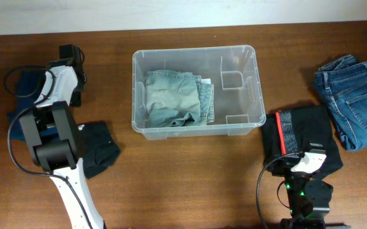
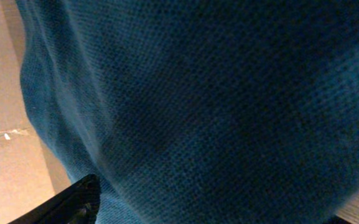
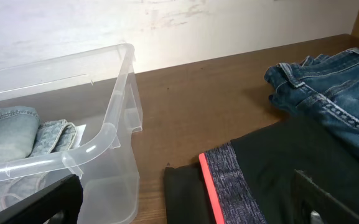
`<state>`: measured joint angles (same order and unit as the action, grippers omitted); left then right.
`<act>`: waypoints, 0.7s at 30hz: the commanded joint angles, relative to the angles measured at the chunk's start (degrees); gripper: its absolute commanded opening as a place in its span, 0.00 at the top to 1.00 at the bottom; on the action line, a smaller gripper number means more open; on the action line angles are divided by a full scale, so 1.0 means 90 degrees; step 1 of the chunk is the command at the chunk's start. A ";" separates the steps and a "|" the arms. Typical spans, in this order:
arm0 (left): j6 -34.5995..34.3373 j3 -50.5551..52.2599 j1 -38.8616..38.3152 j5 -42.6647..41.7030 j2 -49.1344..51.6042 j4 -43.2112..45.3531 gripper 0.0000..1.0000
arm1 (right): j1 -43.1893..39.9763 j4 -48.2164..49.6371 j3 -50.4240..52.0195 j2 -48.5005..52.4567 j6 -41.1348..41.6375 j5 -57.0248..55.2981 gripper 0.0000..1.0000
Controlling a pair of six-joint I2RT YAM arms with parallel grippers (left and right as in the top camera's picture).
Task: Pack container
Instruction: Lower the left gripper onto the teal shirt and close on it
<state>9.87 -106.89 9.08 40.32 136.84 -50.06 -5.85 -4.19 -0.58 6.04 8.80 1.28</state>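
Blue cloth point(image 2: 229, 93) at the desk's left edge lies under the left pincer point(image 1: 69, 57) for pickup. That pincer is still open, closing. Right pincer point(image 3: 185, 208) rests spread wide.

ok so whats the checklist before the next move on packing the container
1. Room in the container: ok, its right half is bare beside the folded pale jeans.
2. Left gripper over the dark blue garment: ok, cloth fills its wrist view.
3. Left gripper's hold on that cloth: not yet, jaws still closing.
4. Right gripper open: ok, fingers wide apart, holding nothing.
5. All clothes packed: not ok, black garment and blue jeans lie on the table.
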 commanded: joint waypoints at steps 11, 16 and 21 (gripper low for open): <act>0.0041 0.0206 0.0104 -0.0636 0.0680 -0.0044 0.31 | 0.0034 -0.0036 0.0029 -0.0049 -0.0024 -0.0056 0.01; 0.0277 0.0206 0.0104 -0.1154 0.0680 -0.0024 0.32 | 0.0034 -0.0036 0.0029 -0.0049 -0.0024 -0.0056 0.01; 0.0333 0.0206 0.0104 -0.1292 0.0682 -0.0027 0.61 | 0.0034 -0.0036 0.0029 -0.0049 -0.0024 -0.0056 0.01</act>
<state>11.94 -107.22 9.41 36.88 137.45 -49.98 -5.85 -4.19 -0.58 6.04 8.80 1.28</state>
